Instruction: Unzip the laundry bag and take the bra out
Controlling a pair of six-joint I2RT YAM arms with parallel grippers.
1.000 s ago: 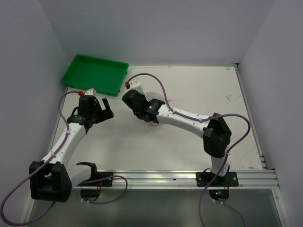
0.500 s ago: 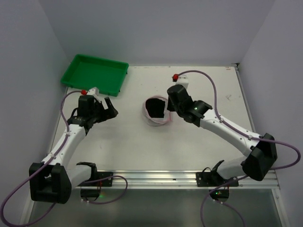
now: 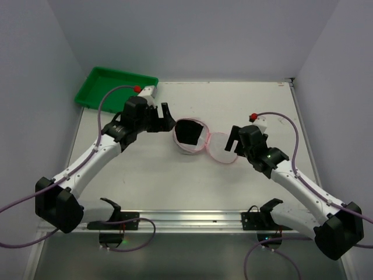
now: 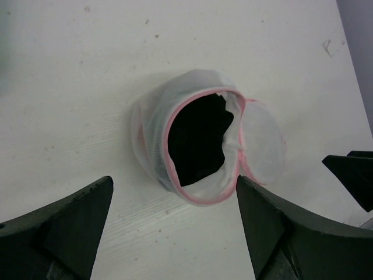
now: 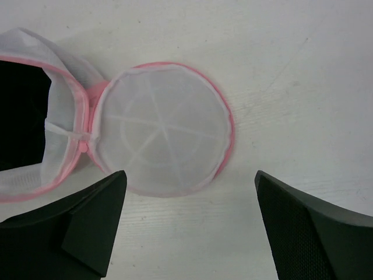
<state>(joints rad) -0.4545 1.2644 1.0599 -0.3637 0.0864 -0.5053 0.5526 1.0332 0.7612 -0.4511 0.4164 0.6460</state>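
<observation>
The laundry bag (image 3: 201,143) lies unzipped mid-table, a white mesh pouch with a pink zipper rim (image 4: 175,125). Its round lid flap (image 3: 221,149) is folded out flat to the right (image 5: 163,134). The black bra (image 3: 188,133) fills the open mouth (image 4: 198,140) and shows at the left edge of the right wrist view (image 5: 20,111). My left gripper (image 3: 168,118) hangs open just left of the bag, its fingers both left of the opening and holding nothing (image 4: 175,182). My right gripper (image 3: 233,146) is open and empty just right of the flap (image 5: 190,175).
A green tray (image 3: 116,87) sits at the back left corner, behind the left arm. Walls close the table on the left, back and right. A metal rail (image 3: 204,219) runs along the near edge.
The right gripper opened, let go of the bag and drew back to the right; the lid flap now lies open. The left arm swung right, up to the bag's left side.
</observation>
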